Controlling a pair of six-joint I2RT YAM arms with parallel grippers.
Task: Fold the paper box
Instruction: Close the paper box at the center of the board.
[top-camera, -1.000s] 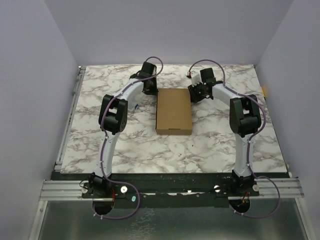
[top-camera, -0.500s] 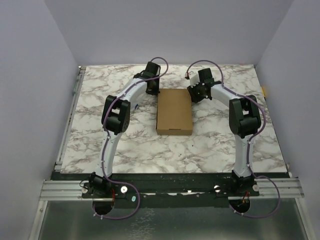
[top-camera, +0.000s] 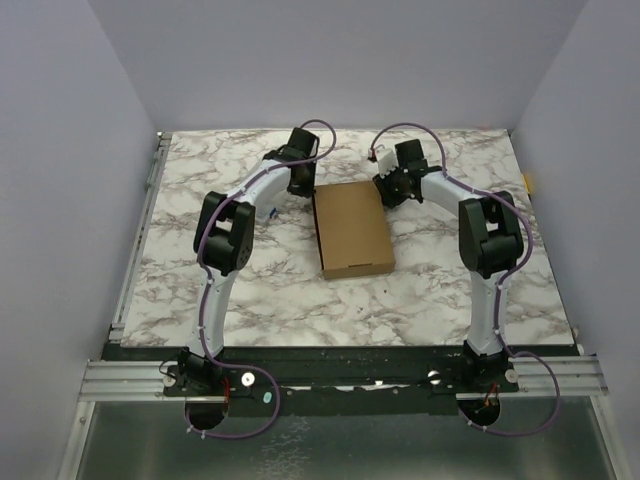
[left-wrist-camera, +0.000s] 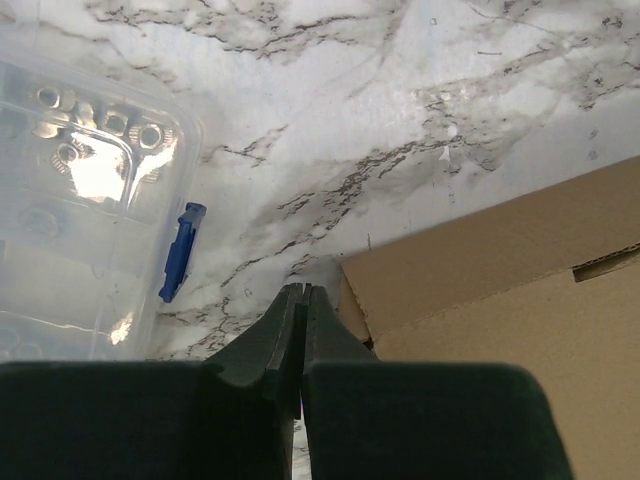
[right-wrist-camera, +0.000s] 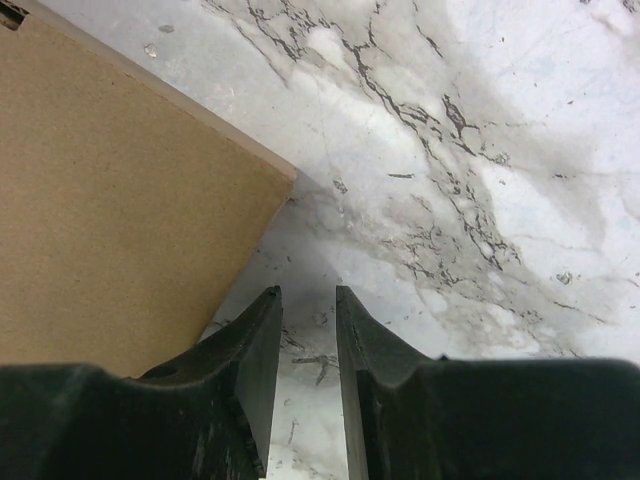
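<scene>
Paper box (top-camera: 355, 232), a plain brown cardboard piece folded into a flat, shallow rectangle, lies in the middle of the white, grey-veined marble-patterned table (top-camera: 450, 290). It is turned slightly askew, with its long sides running away from the arm bases. Its surface is matte and fibrous, with crisp edges and a narrow dark slit (left-wrist-camera: 605, 262) cut near one edge.

The left claw (left-wrist-camera: 303, 300) has its smooth black fingers pressed flat together with nothing between them, the tips just beside the box's far left corner. To its left sits a clear plastic compartment case (left-wrist-camera: 70, 230) with a rounded corner, a small blue latch (left-wrist-camera: 182, 250) and shiny metal nuts (left-wrist-camera: 90, 130) inside.

The right claw (right-wrist-camera: 308, 320) stands narrowly parted and empty, with bare marble showing through the gap, just beside the box's far right corner.
</scene>
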